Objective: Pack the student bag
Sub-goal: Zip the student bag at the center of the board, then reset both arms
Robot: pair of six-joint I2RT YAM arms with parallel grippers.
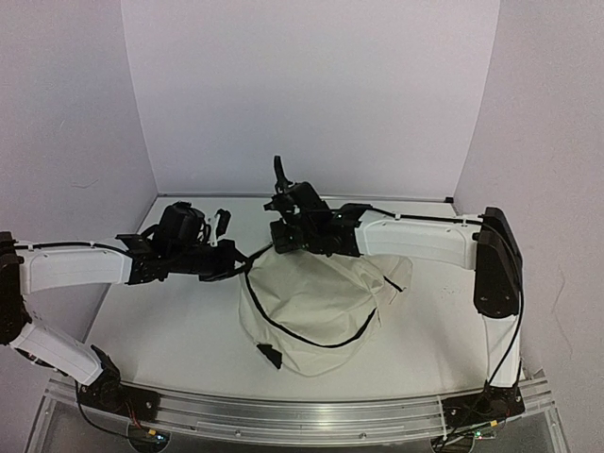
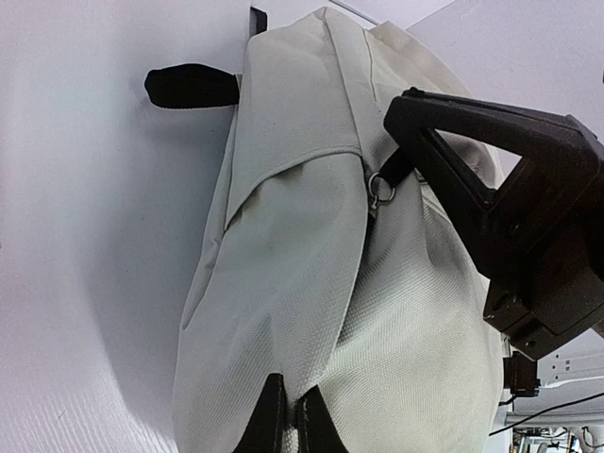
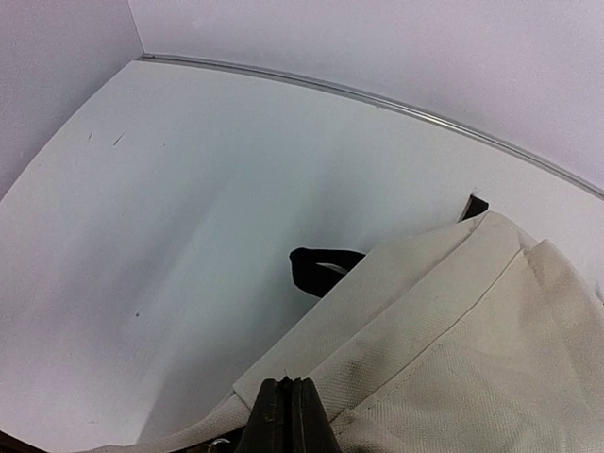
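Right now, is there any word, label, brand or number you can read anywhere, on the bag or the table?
None: no readable text in any view.
The student bag shows only plain cream fabric, black straps and zippers, with no label or print.
The table carries no marking.

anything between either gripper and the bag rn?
Nothing visible. The left gripper and right gripper are both shut right on the student bag, the left one pinching its cream fabric, the right one the zipper pull.
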